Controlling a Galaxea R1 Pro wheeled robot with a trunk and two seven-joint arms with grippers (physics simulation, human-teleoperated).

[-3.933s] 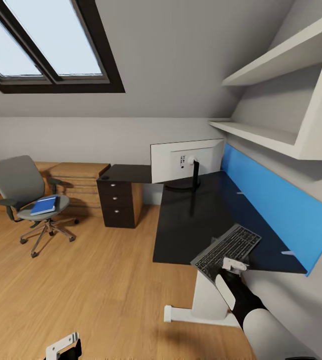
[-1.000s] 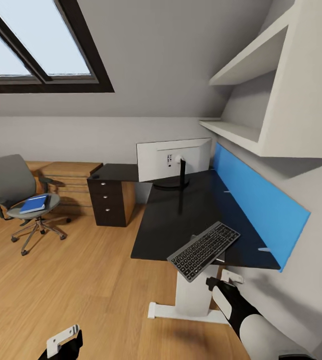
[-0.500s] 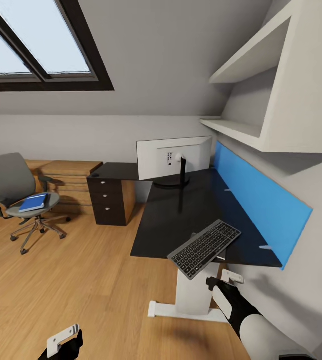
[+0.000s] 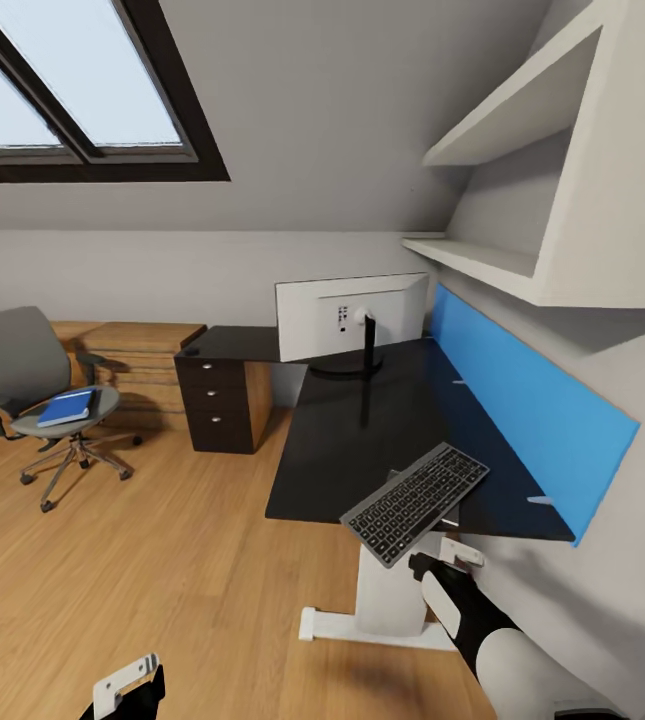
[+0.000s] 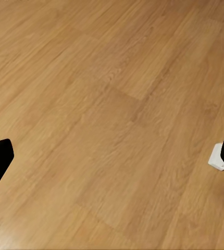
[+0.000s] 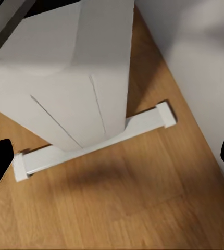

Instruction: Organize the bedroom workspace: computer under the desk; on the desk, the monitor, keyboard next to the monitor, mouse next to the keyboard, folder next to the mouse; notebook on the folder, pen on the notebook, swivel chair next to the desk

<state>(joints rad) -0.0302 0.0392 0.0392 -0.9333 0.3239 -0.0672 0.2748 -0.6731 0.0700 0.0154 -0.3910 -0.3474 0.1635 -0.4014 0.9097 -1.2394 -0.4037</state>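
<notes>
The keyboard (image 4: 414,503) lies slanted on the near end of the black desk (image 4: 382,420), with one corner hanging over the edge. My right gripper (image 4: 449,553) sits just below and in front of that edge, open (image 6: 112,161) and apart from the keyboard, facing the desk's white leg (image 6: 75,88). At the desk's far end stands the monitor (image 4: 352,315), its white back towards me. Far left, the swivel chair (image 4: 22,360) carries the blue folder (image 4: 67,407) on its seat. My left gripper (image 4: 127,685) hangs low over the wood floor, open (image 5: 112,161) and empty.
A black three-drawer cabinet (image 4: 217,405) stands under the desk's far-left wing, with a light wooden chest (image 4: 147,365) beside it. White wall shelves (image 4: 522,120) jut out above the desk's blue back panel (image 4: 522,405). Wood floor (image 4: 162,560) stretches between me and the chair.
My right gripper, which was at the keyboard on the desk 3.9 s ago, now sits lower, off the desk edge. The view has shifted right; over the last second it barely moves.
</notes>
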